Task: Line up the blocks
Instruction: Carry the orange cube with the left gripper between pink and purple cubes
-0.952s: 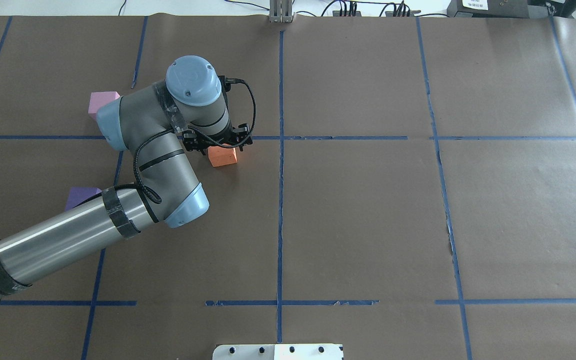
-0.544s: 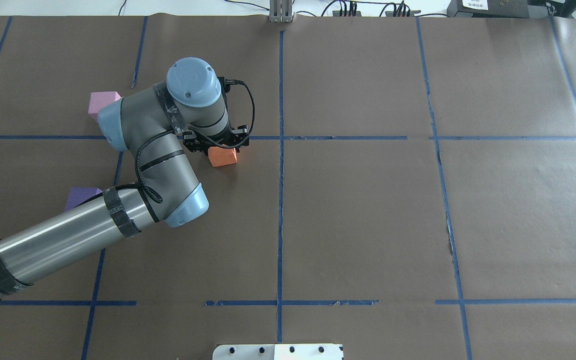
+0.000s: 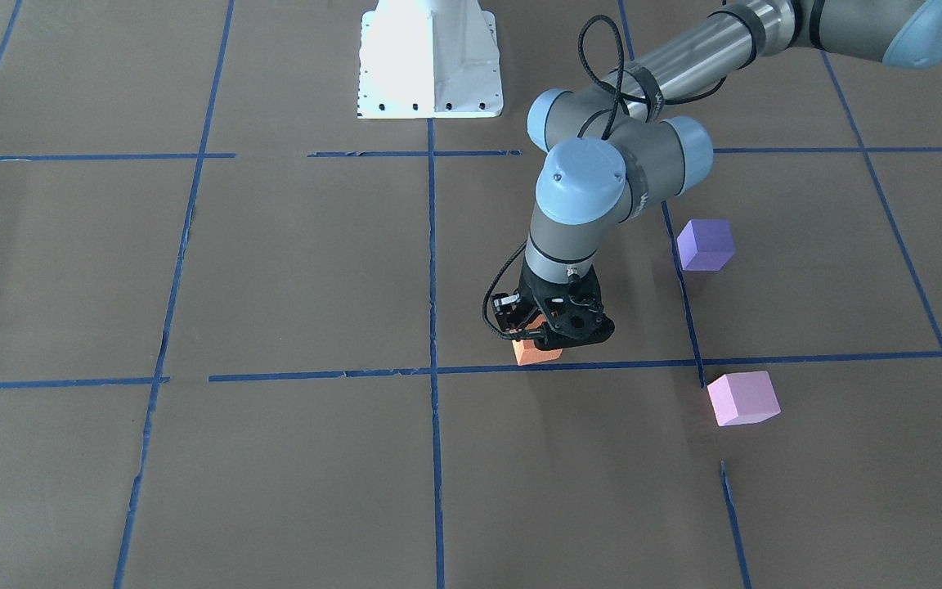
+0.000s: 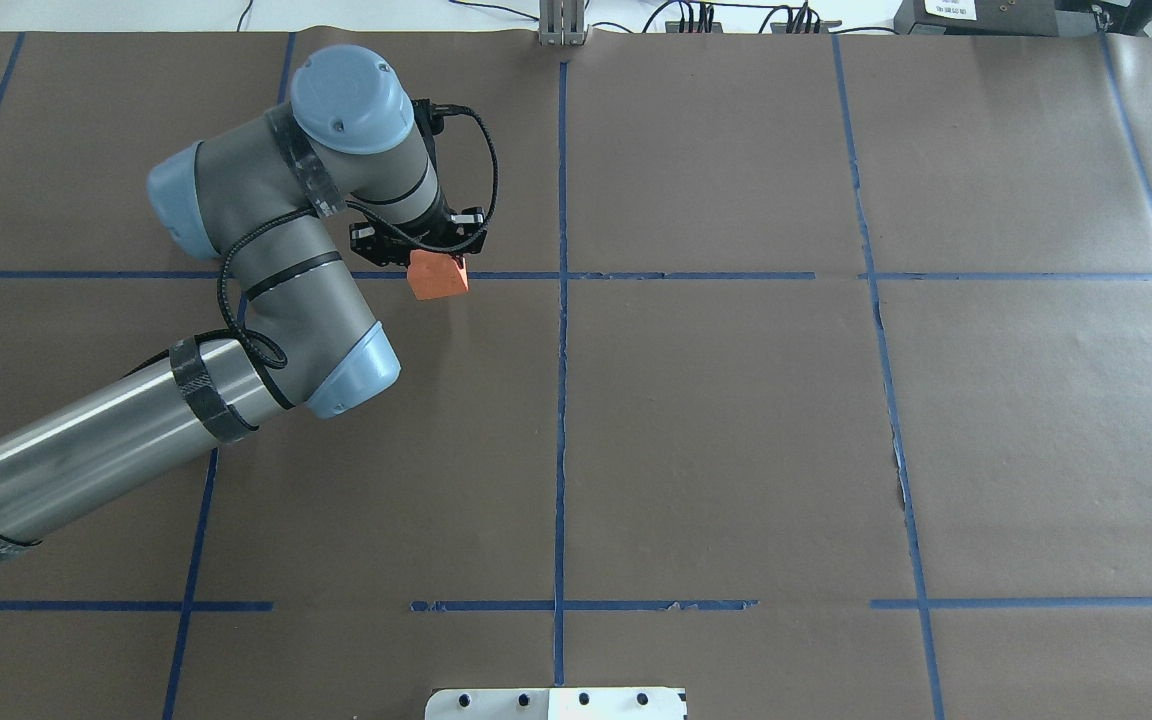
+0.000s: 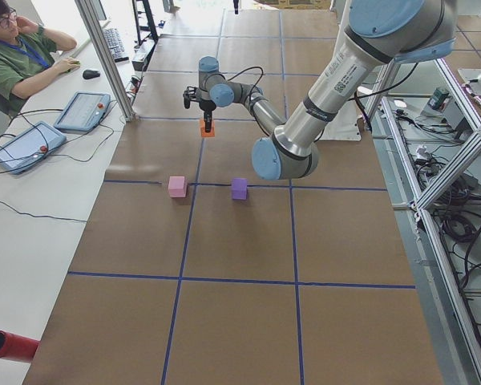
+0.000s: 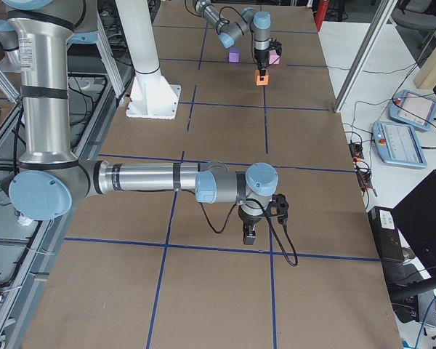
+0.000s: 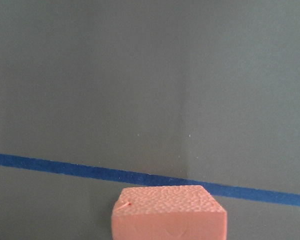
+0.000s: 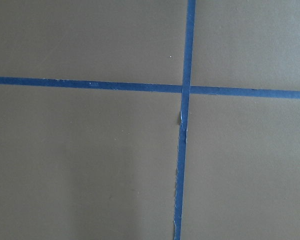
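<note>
My left gripper (image 4: 418,246) is shut on the orange block (image 4: 438,277) and holds it low over a blue tape line, left of the table's middle. The block also shows under the gripper (image 3: 557,331) in the front view (image 3: 536,352) and at the bottom of the left wrist view (image 7: 168,212). The violet-purple block (image 3: 705,244) and the light pink block (image 3: 742,397) sit apart on the paper, further to my left. In the overhead view my left arm hides both. My right gripper (image 6: 248,234) shows in the exterior right view and at the top edge of the left view, but I cannot tell its state.
Brown paper with a grid of blue tape lines (image 4: 561,400) covers the table. The white robot base (image 3: 430,57) stands at the near edge. An operator (image 5: 16,56) sits at a side desk beyond the far edge. The right wrist view shows only a tape crossing (image 8: 185,89).
The left gripper closed on the orange block and carried it a short way toward the far side, onto the tape line. The left arm now covers the pink and purple blocks in the overhead view.
</note>
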### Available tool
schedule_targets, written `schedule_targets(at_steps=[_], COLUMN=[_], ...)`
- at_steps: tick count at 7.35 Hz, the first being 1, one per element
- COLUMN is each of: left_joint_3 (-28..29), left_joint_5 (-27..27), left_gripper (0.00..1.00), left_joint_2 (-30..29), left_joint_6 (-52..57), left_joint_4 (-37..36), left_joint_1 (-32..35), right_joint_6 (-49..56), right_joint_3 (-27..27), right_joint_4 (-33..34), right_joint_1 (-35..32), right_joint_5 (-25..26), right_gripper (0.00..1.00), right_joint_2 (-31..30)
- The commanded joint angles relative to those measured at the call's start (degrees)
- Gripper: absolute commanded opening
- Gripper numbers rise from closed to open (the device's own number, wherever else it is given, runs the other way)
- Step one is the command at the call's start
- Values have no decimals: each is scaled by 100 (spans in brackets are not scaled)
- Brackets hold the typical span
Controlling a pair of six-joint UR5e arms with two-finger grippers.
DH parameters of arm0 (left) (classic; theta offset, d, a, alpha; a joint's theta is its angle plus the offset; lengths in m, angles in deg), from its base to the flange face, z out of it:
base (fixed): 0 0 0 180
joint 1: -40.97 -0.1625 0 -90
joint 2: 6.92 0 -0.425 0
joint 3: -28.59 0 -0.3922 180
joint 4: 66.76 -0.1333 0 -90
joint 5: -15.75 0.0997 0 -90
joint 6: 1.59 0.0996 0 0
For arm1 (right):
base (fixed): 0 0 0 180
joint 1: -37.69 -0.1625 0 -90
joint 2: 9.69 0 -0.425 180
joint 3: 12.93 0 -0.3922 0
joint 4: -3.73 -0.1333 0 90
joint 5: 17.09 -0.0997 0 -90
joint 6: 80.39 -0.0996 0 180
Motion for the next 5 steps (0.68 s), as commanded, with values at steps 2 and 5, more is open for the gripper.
schedule_targets(at_steps=[2,5], left_joint_3=[-2040,-1836], left_joint_5=[-51,-51], left_gripper=[2,0], left_joint_2=[1410,2383], left_joint_6=[768,1079], left_joint_4=[-516,662], left_joint_1=[155,374], right_joint_6=[-7,2], right_joint_3=[0,0], right_joint_4=[8,-1], right_joint_1=[0,0], right_joint_5=[0,0], right_gripper=[100,100], right_joint_2=[0,0])
